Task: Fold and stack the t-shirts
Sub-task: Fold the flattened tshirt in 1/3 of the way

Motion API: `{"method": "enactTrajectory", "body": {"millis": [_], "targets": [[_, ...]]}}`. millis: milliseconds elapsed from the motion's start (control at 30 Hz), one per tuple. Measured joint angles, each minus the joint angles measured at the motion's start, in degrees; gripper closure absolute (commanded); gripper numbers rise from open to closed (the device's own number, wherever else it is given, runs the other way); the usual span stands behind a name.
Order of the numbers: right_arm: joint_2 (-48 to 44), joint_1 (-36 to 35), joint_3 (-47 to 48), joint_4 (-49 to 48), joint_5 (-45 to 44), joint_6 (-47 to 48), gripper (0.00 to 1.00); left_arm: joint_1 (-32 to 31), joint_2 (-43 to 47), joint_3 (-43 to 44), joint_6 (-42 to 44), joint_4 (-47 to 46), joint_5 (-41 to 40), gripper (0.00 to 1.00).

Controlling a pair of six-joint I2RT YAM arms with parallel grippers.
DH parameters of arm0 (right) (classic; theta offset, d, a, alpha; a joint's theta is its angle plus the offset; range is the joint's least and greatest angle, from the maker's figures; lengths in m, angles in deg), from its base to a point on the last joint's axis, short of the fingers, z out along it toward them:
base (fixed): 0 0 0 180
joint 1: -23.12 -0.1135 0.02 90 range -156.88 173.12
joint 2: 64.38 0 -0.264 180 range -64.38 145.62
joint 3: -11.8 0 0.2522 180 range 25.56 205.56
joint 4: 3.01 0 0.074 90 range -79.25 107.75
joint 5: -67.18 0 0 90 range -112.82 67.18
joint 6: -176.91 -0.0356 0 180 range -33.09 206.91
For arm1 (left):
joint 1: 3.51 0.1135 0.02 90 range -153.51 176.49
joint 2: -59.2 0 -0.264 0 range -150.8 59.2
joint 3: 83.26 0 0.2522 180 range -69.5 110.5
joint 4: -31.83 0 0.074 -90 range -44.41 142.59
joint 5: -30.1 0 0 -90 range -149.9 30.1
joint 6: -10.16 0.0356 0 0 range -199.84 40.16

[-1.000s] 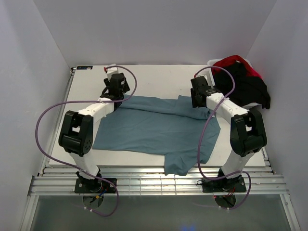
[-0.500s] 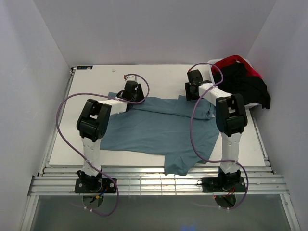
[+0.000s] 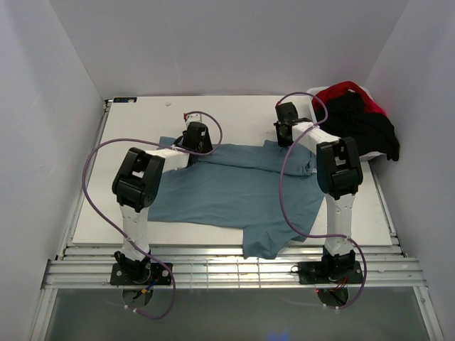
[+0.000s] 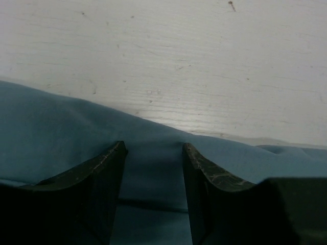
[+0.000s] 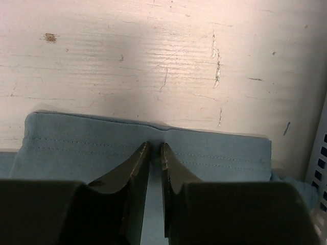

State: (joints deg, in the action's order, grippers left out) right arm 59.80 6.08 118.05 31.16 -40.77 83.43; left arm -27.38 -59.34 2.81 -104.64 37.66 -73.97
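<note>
My right gripper [image 5: 153, 145] sat pinched on a stitched hem of the teal t-shirt [image 5: 76, 138]. My left gripper [image 4: 153, 148] stood parted astride its far edge. Lying across the table [image 3: 234, 117], the shirt looked light and limp, best taken by its hems.

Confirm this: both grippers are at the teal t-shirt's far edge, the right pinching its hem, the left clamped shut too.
Not the left gripper: the left wrist view shows its jaws standing apart over the teal t-shirt. The right gripper does pinch the hem.
</note>
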Motion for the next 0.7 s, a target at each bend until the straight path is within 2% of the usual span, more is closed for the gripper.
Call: {"method": "enactTrajectory", "body": {"millis": [200, 400, 533, 700], "targets": [[0.00, 0.11, 0.00, -0.02, -0.02, 0.37, 0.88, -0.02, 1.97, -1.79, 0.50, 1.66, -4.42, 0.40], [-0.13, 0.13, -0.46, -1.09, -0.07, 0.59, 0.90, -0.87, 2.29, 0.35, 0.33, 2.14, -3.65, 0.39], [-2.23, 0.13, -3.21, -2.51, -0.07, 0.61, 0.90, -4.44, 2.43, 5.88, 0.33, 1.92, -1.40, 0.38], [-9.70, 0.11, -9.09, -3.76, 0.11, 0.59, 0.91, -9.88, 3.69, 9.60, -0.15, 0.24, 1.66, 0.38]]}}
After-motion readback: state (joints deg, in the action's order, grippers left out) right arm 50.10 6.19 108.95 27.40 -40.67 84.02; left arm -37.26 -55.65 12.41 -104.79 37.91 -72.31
